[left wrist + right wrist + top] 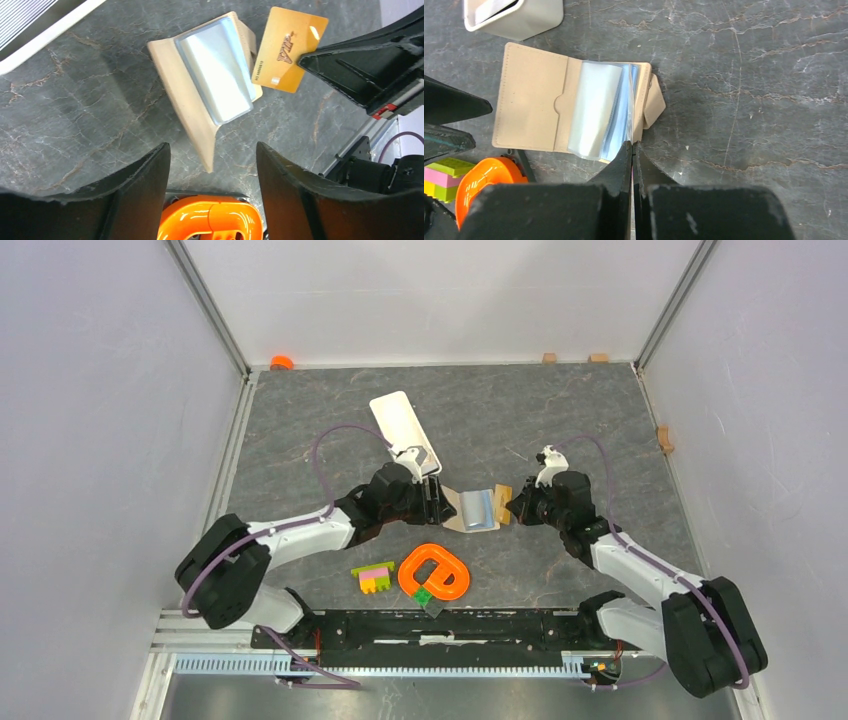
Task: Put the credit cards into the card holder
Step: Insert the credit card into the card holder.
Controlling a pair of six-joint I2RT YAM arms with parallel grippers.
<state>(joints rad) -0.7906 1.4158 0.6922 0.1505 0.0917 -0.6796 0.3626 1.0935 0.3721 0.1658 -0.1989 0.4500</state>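
Note:
The beige card holder (pixel 462 512) lies open on the table between my two grippers, a glossy light blue card or sleeve (pixel 215 75) on its inner half. My left gripper (pixel 210 152) is open just short of the holder's near corner (pixel 207 162) and touches nothing. The orange-gold credit card (pixel 290 47) hangs beside the holder's far edge, and my right gripper (pixel 631 145) is shut on one of its long edges. In the right wrist view only a sliver of that card shows at the fingertips, by the holder (pixel 531 107).
A long white tray (pixel 405 430) lies behind the left gripper. An orange ring toy (pixel 435 573) and pink-yellow-green bricks (pixel 373 577) sit near the arm bases, with a small green brick (pixel 425 596). Walls enclose the table on three sides.

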